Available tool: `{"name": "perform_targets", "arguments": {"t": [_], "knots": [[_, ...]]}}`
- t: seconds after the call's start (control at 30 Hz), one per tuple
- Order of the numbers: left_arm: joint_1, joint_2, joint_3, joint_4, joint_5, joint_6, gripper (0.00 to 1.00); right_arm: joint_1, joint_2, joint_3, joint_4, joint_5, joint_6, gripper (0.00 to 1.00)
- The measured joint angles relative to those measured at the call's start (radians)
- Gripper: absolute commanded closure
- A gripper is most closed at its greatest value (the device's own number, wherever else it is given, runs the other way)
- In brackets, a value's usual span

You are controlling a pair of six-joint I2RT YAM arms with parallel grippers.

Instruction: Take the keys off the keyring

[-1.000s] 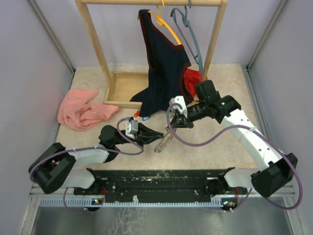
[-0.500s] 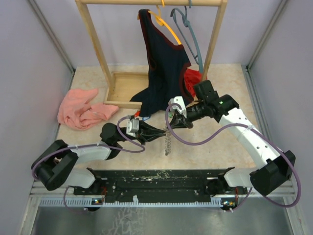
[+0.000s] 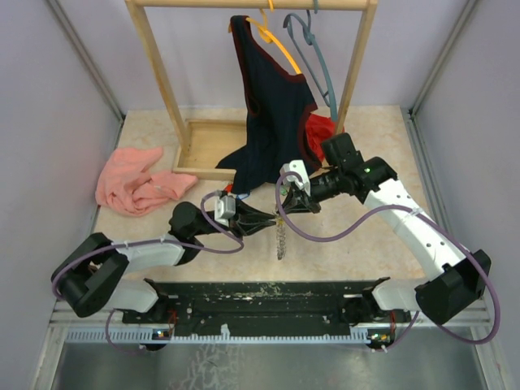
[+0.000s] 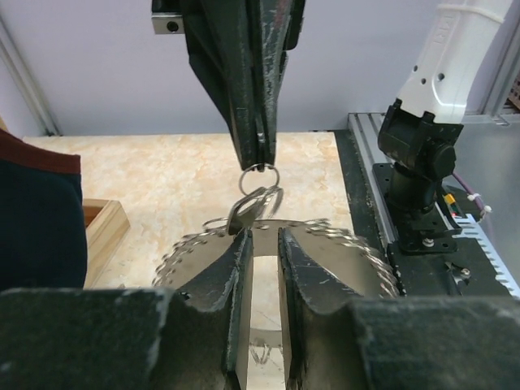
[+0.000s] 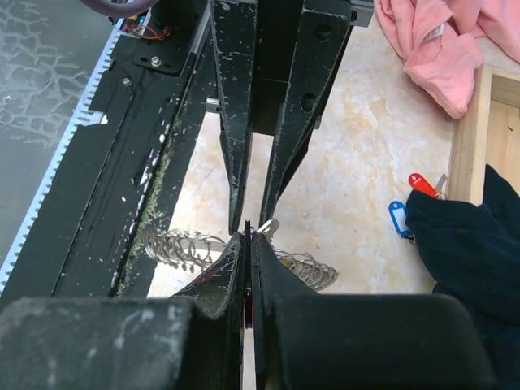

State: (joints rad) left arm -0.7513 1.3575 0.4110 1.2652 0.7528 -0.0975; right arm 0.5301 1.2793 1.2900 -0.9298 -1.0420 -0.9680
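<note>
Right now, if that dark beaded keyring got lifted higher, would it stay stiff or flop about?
It would probably swing: the keyring dangles beneath the right tool, hung only by a small silver loop. It looks flexible, with a loose curved shape as it hangs. Its beaded edge likely resists slipping.

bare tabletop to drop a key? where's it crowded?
Bare: back-left corner, between pink cloth and rack's left post; back-right corner, past the right post, behind the right arm. Crowded: centre, where left pincer and right pincer meet at the keyring, with loose keys and the dark garment close by.
</note>
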Motion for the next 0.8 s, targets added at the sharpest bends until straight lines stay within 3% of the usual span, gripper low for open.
{"name": "perform_targets", "arguments": {"t": [0.8], "knots": [[-0.011,-0.008,0.034,-0.052,-0.001,-0.005,0.74,0.000,0.000,0.000,-0.006,-0.008,0.000,1.00]]}}
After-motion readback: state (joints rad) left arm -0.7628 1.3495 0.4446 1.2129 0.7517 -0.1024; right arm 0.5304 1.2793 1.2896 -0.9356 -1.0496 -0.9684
